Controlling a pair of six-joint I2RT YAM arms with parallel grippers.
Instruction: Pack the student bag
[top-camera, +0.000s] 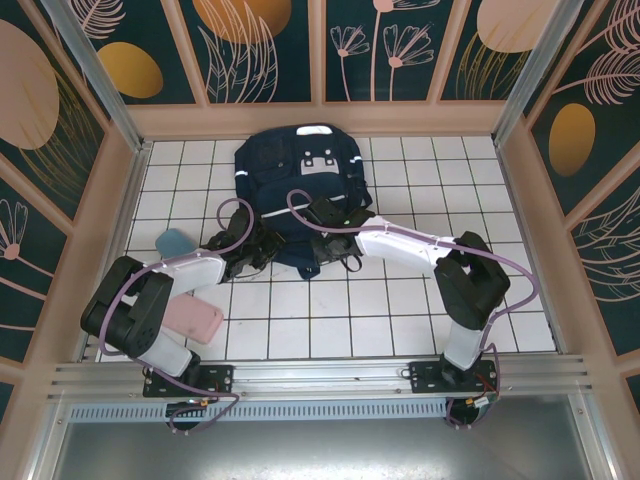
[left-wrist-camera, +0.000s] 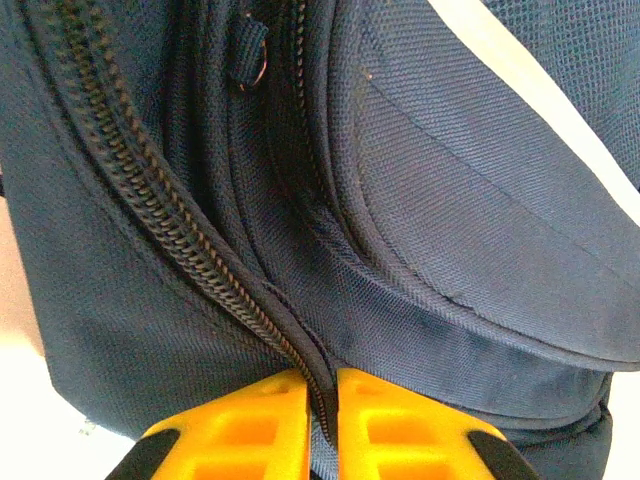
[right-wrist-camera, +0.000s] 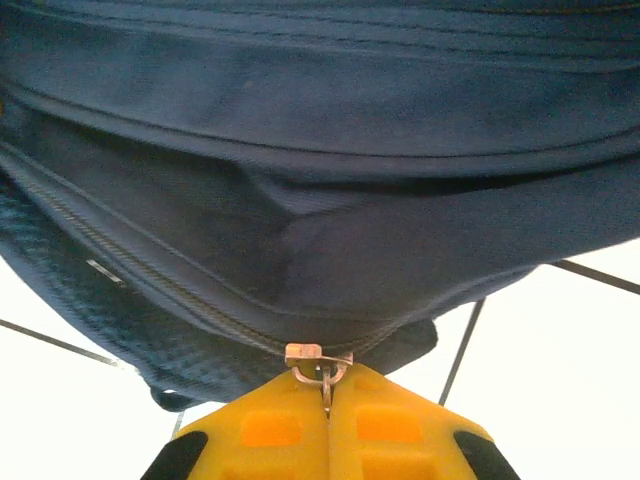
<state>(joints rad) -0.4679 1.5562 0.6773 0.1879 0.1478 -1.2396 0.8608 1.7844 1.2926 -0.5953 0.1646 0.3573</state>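
Observation:
The student bag (top-camera: 300, 165), navy blue with a thin white stripe, lies flat on the white tiles at the back centre. My left gripper (top-camera: 262, 248) is at its near-left edge. In the left wrist view the yellow fingers (left-wrist-camera: 260, 420) of the left gripper (left-wrist-camera: 322, 390) are shut on a fold of the bag (left-wrist-camera: 450, 230) that carries the zipper track (left-wrist-camera: 180, 220). My right gripper (top-camera: 322, 212) reaches in from the right over the bag's lower half. In the right wrist view the right gripper (right-wrist-camera: 328, 390) is shut on the copper-coloured zipper pull (right-wrist-camera: 320, 360) beneath the bag's fabric (right-wrist-camera: 320, 150).
A light blue object (top-camera: 175, 242) lies just behind the left arm, and a pink case (top-camera: 195, 320) sits near that arm's base. Patterned walls close in the tiled floor (top-camera: 400, 310) on three sides. A second zipper pull ring (left-wrist-camera: 250, 60) shows higher up the bag.

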